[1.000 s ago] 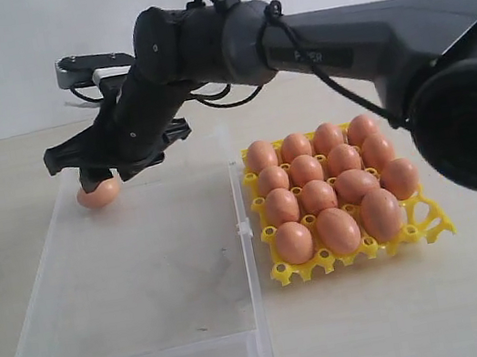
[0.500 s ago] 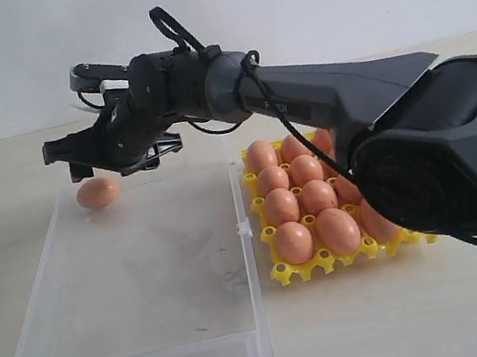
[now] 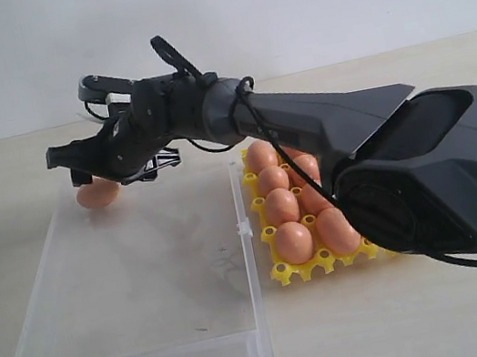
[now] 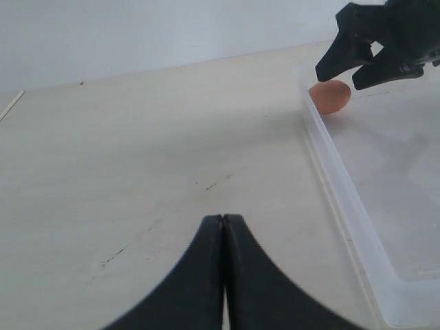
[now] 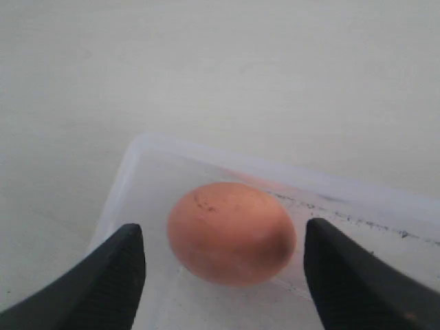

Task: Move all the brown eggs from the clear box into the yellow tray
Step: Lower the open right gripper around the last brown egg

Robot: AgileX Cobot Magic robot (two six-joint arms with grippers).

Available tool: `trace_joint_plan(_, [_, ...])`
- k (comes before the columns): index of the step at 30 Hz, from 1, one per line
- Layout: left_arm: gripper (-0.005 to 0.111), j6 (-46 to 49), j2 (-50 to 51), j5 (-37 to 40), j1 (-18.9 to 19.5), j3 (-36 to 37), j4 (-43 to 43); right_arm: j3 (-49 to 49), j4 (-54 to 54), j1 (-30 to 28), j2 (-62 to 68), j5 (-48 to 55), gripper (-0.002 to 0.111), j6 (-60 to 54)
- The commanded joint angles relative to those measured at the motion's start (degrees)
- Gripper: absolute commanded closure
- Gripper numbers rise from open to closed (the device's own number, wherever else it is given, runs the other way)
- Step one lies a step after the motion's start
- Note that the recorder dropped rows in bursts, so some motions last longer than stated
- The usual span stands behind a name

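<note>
One brown egg [image 3: 98, 194] lies in the far left corner of the clear box [image 3: 159, 354]. In the right wrist view that brown egg [image 5: 232, 232] sits between the spread fingers [image 5: 117, 275], touching neither. My right gripper [image 3: 87, 168] is open and hovers just above the egg, reaching across the box. The yellow tray [image 3: 283, 272] stands right of the box, holding several brown eggs [image 3: 294, 241]; the arm hides part of it. My left gripper [image 4: 223, 220] is shut and empty over bare table beside the box's wall [image 4: 344, 199].
The box floor [image 3: 145, 278] is bare apart from the one egg. A small clasp tab [image 3: 244, 229] sticks out between box and tray. The right arm's forearm [image 3: 330, 121] stretches low over the tray's back rows.
The right gripper has come down toward the egg and levelled out, jaws spread wider. Its arm has swung lower across the tray. The egg has stayed put.
</note>
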Motion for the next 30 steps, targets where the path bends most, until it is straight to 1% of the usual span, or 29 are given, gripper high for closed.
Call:
trace_joint_plan(1, [0.107,-0.1,-0.3,-0.4,-0.3,-0.2,-0.3,-0.4,0.0,0.1,1.6,-0.5,0.044,0.3])
trace_joint_plan(12, [0.107,-0.1,-0.3,-0.4,-0.3,-0.2,-0.3,-0.4,0.4,0.1,2.6,-3.7,0.045,0.3])
trace_joint_plan(15, [0.107,-0.1,-0.3,-0.4,-0.3,-0.2,-0.3,-0.4,0.4,0.1,2.7,-4.8,0.047,0.3])
trace_joint_plan(18, [0.107,-0.1,-0.3,-0.4,-0.3,-0.2,-0.3,-0.4,0.4,0.3,2.9,-5.4,0.051,0.4])
trace_joint_plan(21, [0.107,-0.1,-0.3,-0.4,-0.3,-0.2,-0.3,-0.4,0.4,0.5,3.3,-5.5,0.062,0.4])
trace_joint_plan(24, [0.107,-0.1,-0.3,-0.4,-0.3,-0.2,-0.3,-0.4,0.4,0.8,3.4,-5.2,0.082,0.2])
trace_joint_plan(25, [0.107,-0.1,-0.3,-0.4,-0.3,-0.2,-0.3,-0.4,0.4,0.9,3.6,-5.0,0.094,0.2])
trace_joint_plan(27, [0.107,-0.1,-0.3,-0.4,-0.3,-0.2,-0.3,-0.4,0.1,1.1,3.6,-4.4,0.108,0.1])
trace_joint_plan(30, [0.107,-0.1,-0.3,-0.4,-0.3,-0.2,-0.3,-0.4,0.0,1.4,3.3,-2.3,0.108,-0.1])
